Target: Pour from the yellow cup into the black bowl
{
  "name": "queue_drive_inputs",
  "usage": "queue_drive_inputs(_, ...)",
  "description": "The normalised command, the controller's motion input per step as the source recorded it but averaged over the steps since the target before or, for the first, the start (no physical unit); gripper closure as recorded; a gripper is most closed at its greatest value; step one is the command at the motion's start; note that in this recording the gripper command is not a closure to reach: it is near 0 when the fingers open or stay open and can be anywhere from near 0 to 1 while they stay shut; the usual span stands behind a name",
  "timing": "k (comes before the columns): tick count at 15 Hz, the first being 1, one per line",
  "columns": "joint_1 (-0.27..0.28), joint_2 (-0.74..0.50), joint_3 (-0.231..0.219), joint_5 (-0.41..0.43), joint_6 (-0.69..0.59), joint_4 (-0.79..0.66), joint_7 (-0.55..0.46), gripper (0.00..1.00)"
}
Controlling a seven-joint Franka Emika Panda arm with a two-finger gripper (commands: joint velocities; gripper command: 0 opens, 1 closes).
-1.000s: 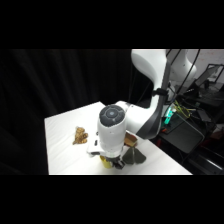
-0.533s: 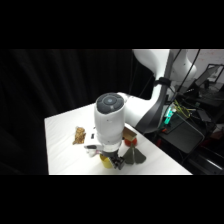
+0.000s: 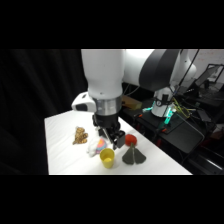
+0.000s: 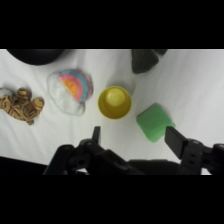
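White worktop (image 4: 200,85): end effector (image 4: 131,137) open above upright cup (image 4: 114,102); rainbow cloud toy (image 4: 71,91) and green block (image 4: 155,121) flank it; bowl (image 4: 36,55) at far edge.

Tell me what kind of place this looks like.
Probably a robotics lab: a white robot arm hangs over a white table set with a yellow cup and small toys, with dark curtains behind and cabled equipment alongside.

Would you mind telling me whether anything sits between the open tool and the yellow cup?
Nothing visible does: in the wrist view the small yellow plastic cup stands upright on bare table ahead of the open tool; the green block lies beside it.
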Motion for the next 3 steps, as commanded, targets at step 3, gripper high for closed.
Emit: queue_drive_inputs(3,-0.059,-0.47,0.066,0.098,-0.03,-0.27,0.12,0.0)
